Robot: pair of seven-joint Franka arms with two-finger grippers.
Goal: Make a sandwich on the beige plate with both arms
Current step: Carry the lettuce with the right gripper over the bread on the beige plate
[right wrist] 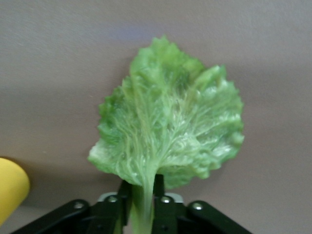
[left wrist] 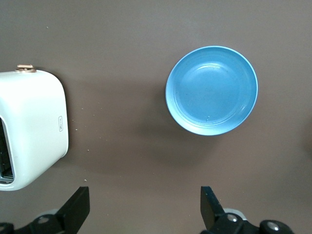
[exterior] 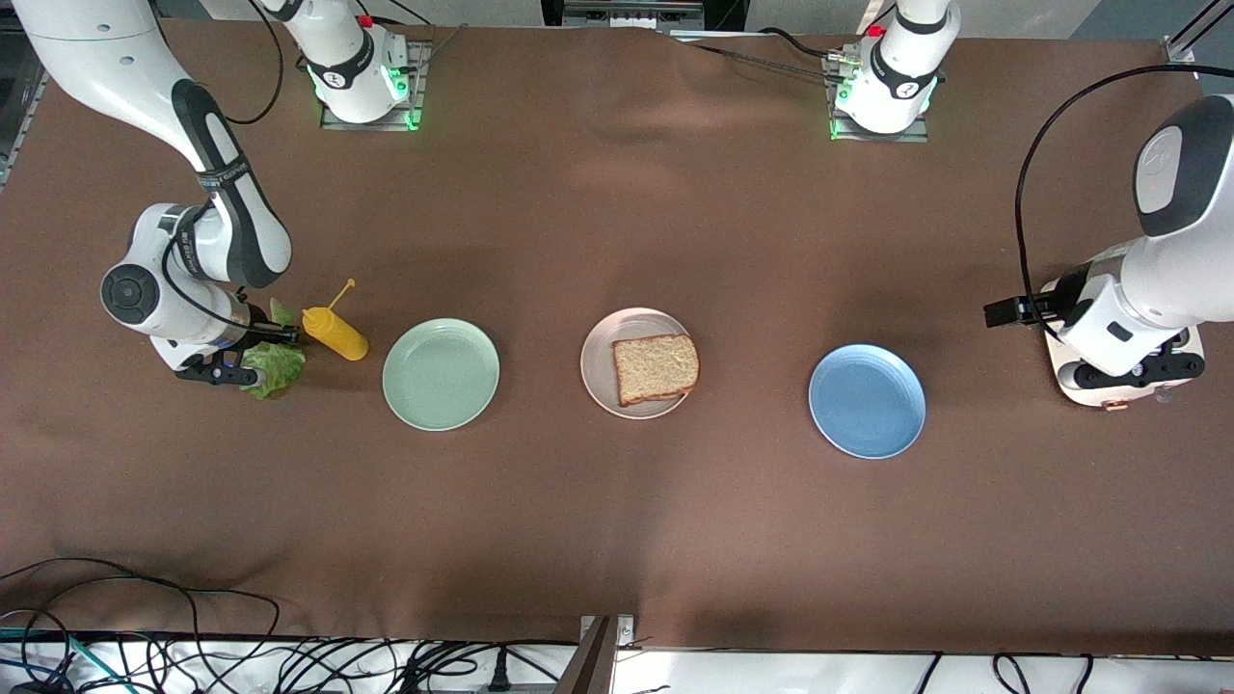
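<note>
A single slice of brown toast (exterior: 656,368) lies on the beige plate (exterior: 603,337) in the middle of the table; no assembled sandwich shows. A crinkly green lettuce leaf (exterior: 275,369) (right wrist: 170,122) is at the right arm's end of the table, beside a yellow bottle. My right gripper (exterior: 253,364) (right wrist: 145,184) is closing on the leaf's pale stem, and the leaf spreads out past the fingertips. My left gripper (exterior: 1123,371) (left wrist: 145,209) waits open over the white toaster at the left arm's end, with nothing between its fingers (left wrist: 78,207).
The yellow squeeze bottle (exterior: 335,333) (right wrist: 9,190) lies close to the lettuce. A mint green plate (exterior: 441,374) sits between it and the beige plate. A blue plate (exterior: 867,401) (left wrist: 212,90) and a white toaster (exterior: 1070,386) (left wrist: 34,126) are toward the left arm's end.
</note>
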